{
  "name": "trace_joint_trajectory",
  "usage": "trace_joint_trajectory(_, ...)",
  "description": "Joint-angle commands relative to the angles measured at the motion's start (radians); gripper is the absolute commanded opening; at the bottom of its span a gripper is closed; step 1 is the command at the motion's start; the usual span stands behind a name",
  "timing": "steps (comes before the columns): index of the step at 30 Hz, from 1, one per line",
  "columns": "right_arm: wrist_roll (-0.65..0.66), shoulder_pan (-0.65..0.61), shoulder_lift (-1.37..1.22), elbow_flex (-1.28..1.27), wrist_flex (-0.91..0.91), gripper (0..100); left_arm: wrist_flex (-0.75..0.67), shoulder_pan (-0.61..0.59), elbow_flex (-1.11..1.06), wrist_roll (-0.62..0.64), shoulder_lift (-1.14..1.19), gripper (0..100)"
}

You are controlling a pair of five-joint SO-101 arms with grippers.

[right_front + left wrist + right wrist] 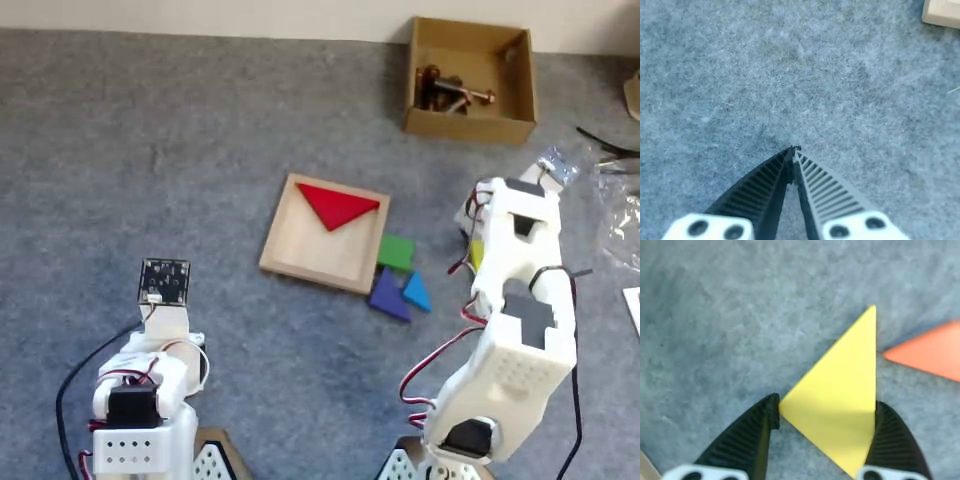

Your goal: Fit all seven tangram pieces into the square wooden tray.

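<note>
**Wood tray has one piece in, right gripper on the yellow one**

Wooden tray [300,255] sits about mid-table, turned at a slight angle to the table edges. I see the red triangle [338,206] lying flat inside it, along the tray's far edge, its point aimed at the tray's middle.

Three pieces are clustered off the tray's near-right corner. The green square [396,252] is against the tray's right side. The purple piece [389,294] is just nearer than the green and touches it. The blue triangle [416,291] is tight against the purple, on its right.

The yellow triangle [840,405] lies flat on the grey felt to the right of that cluster, under the right arm. The right gripper [826,410] is spread wide and holding it: one fingertip is on a corner and the other on the opposite straight edge. The piece is down on the felt, not lifted. The orange piece [930,356] is just beside the yellow one, with a small gap and no contact.

The left gripper [794,150] is pinched fully together with nothing in it. It hangs over bare felt toward the near-left corner, well apart from the tray, and a tray corner shows at the edge of its wrist view.

A cardboard box [470,125] with copper-coloured bits in it sits at the far edge, right of centre. Clear plastic wrap [620,230] is at the right edge.
</note>
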State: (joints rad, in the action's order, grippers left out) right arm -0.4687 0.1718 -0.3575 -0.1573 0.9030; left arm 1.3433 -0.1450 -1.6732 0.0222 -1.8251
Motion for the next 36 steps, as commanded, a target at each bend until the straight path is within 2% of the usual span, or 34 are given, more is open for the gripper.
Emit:
trace_joint_trajectory(1, 0.038, -0.018, -0.002, 0.008, 0.001, 12.4, 0.006, -0.013, -0.022, -0.003, -0.005, 1)
trace_joint_trajectory(4, 0.072, -0.018, -0.001, 0.008, 0.001, 7.8, 0.006, -0.013, -0.022, -0.003, -0.005, 1)
trace_joint_trajectory(13, 0.466, -0.071, 0.001, 0.010, 0.001, 6.2, 0.006, -0.013, -0.022, -0.005, -0.005, 1)
trace_joint_trajectory(19, 0.667, -0.071, 0.004, 0.015, 0.007, 6.3, 0.006, -0.013, -0.022, -0.006, -0.005, 1)
trace_joint_trajectory(36, 0.689, -0.071, -0.001, 0.005, 0.007, 6.3, 0.006, -0.013, -0.022, -0.006, -0.005, 1)
